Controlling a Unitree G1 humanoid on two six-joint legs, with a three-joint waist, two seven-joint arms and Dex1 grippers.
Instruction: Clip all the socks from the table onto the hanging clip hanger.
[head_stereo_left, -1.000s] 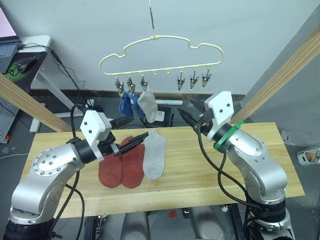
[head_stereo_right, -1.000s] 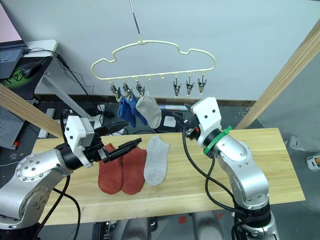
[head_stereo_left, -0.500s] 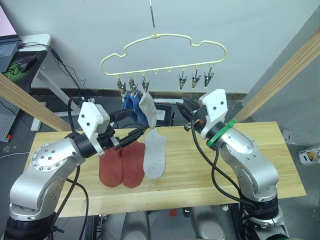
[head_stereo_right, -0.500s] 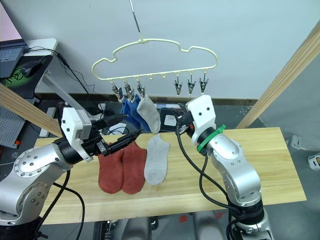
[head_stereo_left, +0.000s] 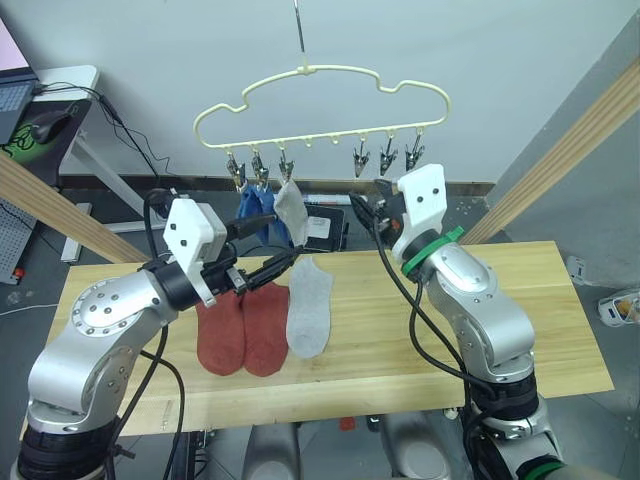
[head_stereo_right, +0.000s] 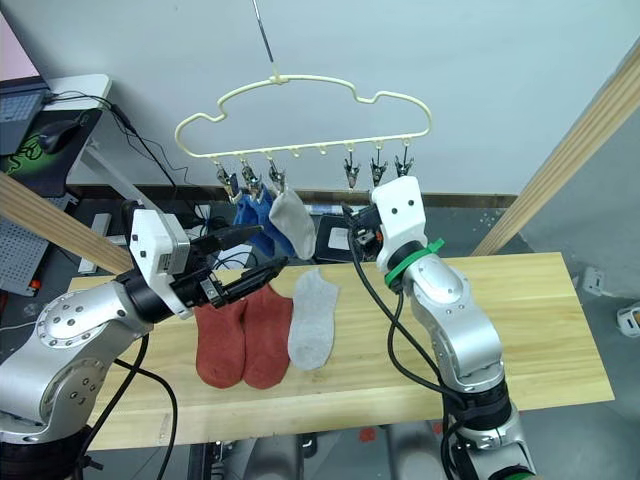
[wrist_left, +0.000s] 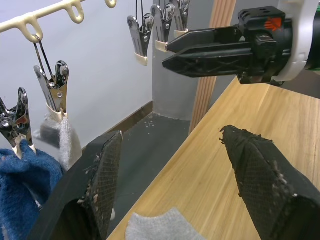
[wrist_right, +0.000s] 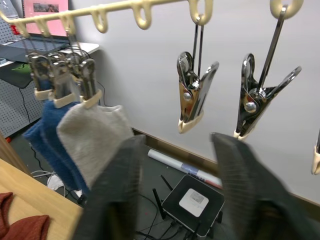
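Left gripper (head_stereo_left: 262, 262) fingers spread wide, nothing held; it hangs above the table (head_stereo_left: 520, 320), over the top ends of the two rust-red socks and just below the hanging socks. Right gripper (head_stereo_right: 352, 222) raised at the far table edge, just under the free clips on the hanger's right part; fingers parted with a clear gap in the right wrist view, empty. In the left wrist view the right gripper's black fingers (wrist_left: 210, 50) point toward the clip row, close to the clips but not touching.

Clip hanger (head_stereo_left: 320, 85): pale-yellow wire outline on a metal hook, hanging above the table's far edge, between and above the two grippers.

Socks, six total:
- 3 clipped on the hanger's left clips: two blue socks (head_stereo_left: 255, 210) bunched together, one hanging grey sock (head_stereo_left: 290, 210) just to their right.
- 3 flat on the table: first rust-red sock (head_stereo_left: 222, 335) and second rust-red sock (head_stereo_left: 266, 330) side by side, touching; flat grey sock (head_stereo_left: 310, 305) just right of them, edge against the second rust-red.

Clips: 6 metal clips seen; 3 on the left hold socks, 3 empty clips (head_stereo_left: 388, 152) on the right. Bare hanger loops between the two groups.

Flat socks lie below and beside the left gripper, well left of the right gripper.
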